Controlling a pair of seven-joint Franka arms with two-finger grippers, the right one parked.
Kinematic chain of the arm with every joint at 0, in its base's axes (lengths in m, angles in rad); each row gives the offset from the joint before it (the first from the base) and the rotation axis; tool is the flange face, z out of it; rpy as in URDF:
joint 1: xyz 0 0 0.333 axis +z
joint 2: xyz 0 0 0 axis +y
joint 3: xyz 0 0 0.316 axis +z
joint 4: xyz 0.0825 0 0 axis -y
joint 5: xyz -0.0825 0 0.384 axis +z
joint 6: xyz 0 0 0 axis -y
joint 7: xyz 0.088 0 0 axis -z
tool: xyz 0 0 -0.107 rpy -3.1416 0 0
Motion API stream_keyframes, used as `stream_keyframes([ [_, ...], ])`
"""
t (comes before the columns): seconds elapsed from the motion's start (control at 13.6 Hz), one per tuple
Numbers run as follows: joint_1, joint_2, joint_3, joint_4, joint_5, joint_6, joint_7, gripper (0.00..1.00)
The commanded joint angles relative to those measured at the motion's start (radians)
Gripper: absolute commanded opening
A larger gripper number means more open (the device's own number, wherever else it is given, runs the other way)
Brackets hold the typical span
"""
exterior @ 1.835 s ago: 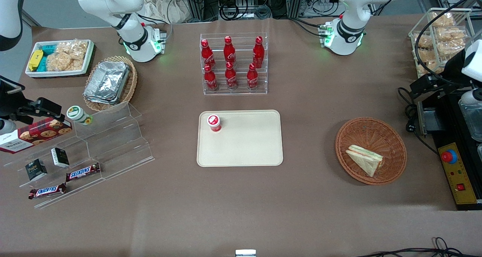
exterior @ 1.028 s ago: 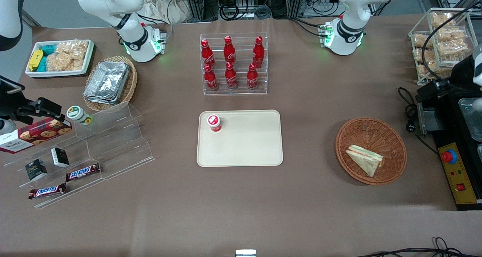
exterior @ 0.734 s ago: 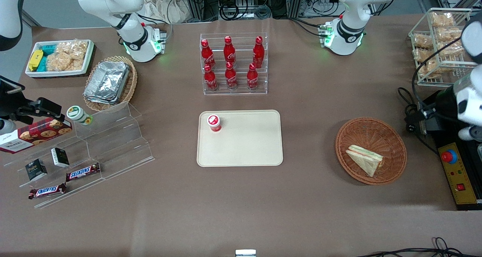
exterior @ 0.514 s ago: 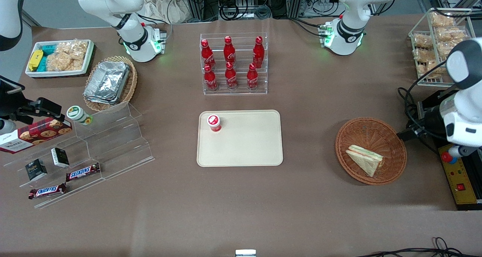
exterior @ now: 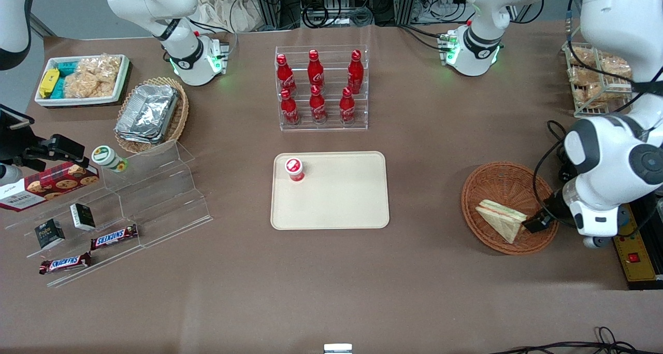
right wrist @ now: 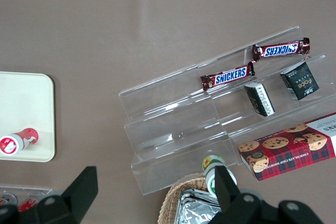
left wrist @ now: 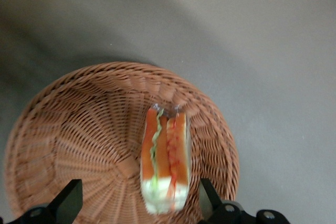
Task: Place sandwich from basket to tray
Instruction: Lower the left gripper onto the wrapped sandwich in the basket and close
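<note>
We look straight down into the basket (left wrist: 79, 145), round and woven of reddish-brown wicker, sitting on the brown worktop (left wrist: 262, 51). The sandwich (left wrist: 164, 166) lies in it, off the basket's centre and close to the rim, with its cut face turned up toward us: pale bread with orange, green and red layers under clear wrap. Our claw (left wrist: 140, 203) hangs above the basket with its two dark fingertips (left wrist: 71, 199) spread wide apart, one on each side of the sandwich and touching nothing.
</note>
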Motion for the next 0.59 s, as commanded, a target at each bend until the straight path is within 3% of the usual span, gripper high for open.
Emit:
stream_keyframes([
  [0.0,0.004,0.038,-0.007,0.001,-0.019,0.066,-0.053,1.00],
  [0.22,-0.001,0.081,-0.007,0.002,-0.074,0.126,-0.057,1.00],
  [0.51,-0.011,0.111,-0.008,-0.001,-0.069,0.137,-0.051,0.97],
])
